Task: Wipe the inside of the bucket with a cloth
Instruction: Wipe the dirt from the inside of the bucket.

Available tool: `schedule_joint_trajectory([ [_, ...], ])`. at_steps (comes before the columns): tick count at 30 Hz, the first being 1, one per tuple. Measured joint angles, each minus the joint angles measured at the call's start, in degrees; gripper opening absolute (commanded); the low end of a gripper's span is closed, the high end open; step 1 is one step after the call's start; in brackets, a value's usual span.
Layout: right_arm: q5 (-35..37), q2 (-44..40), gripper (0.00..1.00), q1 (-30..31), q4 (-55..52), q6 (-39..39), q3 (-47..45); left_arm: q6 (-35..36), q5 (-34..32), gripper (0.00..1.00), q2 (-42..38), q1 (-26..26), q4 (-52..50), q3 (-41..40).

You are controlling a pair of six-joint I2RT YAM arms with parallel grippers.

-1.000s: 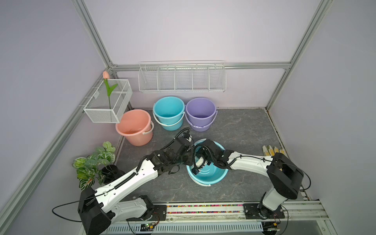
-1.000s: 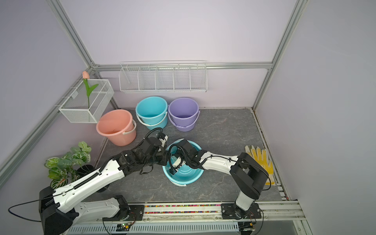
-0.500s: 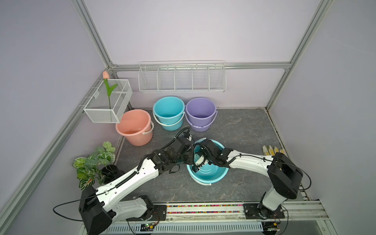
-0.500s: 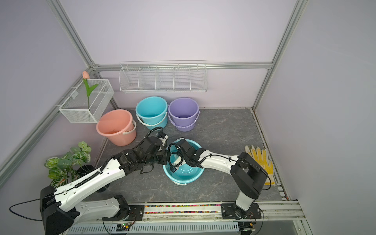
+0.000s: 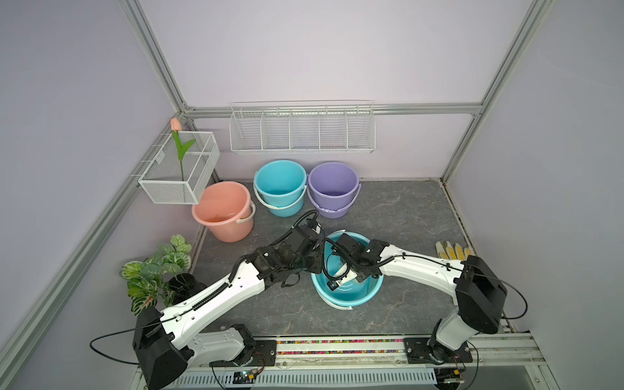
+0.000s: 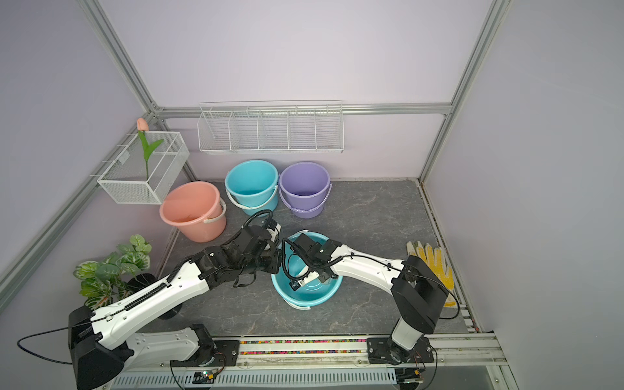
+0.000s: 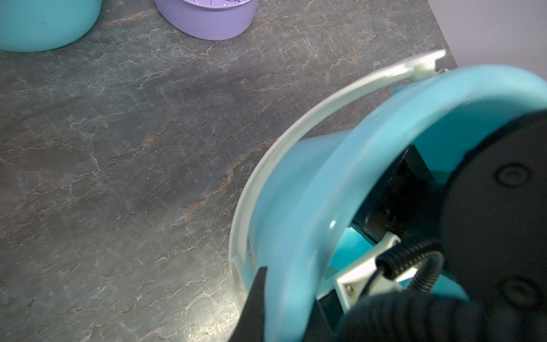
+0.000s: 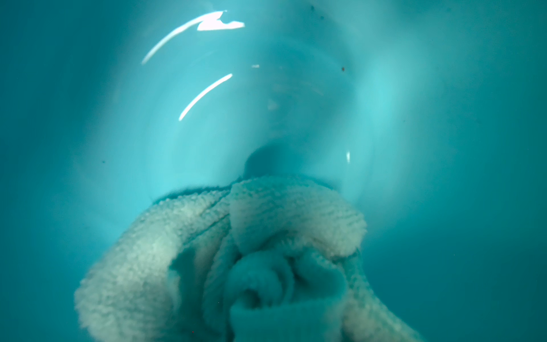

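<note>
Left tool [image 5: 316, 267] and right tool [image 5: 357, 277] both clamped tight, close together.

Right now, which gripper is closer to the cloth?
Right. The right gripper is down inside the front bucket, shut on the cloth. The left gripper is shut on that bucket's rim, up at the opening.

Lilac walls [image 5: 304, 50], grey marbled floor [image 5: 405, 216] — white wire shelf [image 5: 302, 128] behind

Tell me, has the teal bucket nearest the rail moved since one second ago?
Yes, a little. In a top view the near teal bucket has shifted slightly to the right.
</note>
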Motion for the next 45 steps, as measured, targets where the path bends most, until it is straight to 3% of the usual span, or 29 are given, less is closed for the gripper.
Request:
schedule_joint_trajectory([
  [10,-7.82,-7.93,0.07,0.81,-2.58,6.36,-0.37,-0.02,0.63,0.0,0.04,-0.24,0.63,0.0],
  [18,-8.94,-21.79,0.07,3.87,2.62,7.54,-2.97,-0.02,0.24,0.0,0.15,-0.24,1.29,0.02],
  [24,-8.28,-27.71,0.07,5.42,6.88,8.15,-4.76,-0.02,0.2,0.0,0.79,-0.22,1.68,0.02],
  [33,-4.42,-33.29,0.07,7.5,17.14,9.14,-8.55,-0.02,0.22,0.0,1.64,-0.22,2.36,0.02],
  [37,0.85,-32.13,0.07,7.74,21.09,7.54,-8.59,-0.02,0.2,0.0,1.64,-0.24,2.56,0.02],
  [45,13.27,-26.36,0.07,7.78,11.45,4.46,-7.06,-0.02,0.2,0.0,1.64,-0.24,2.58,0.02],
])
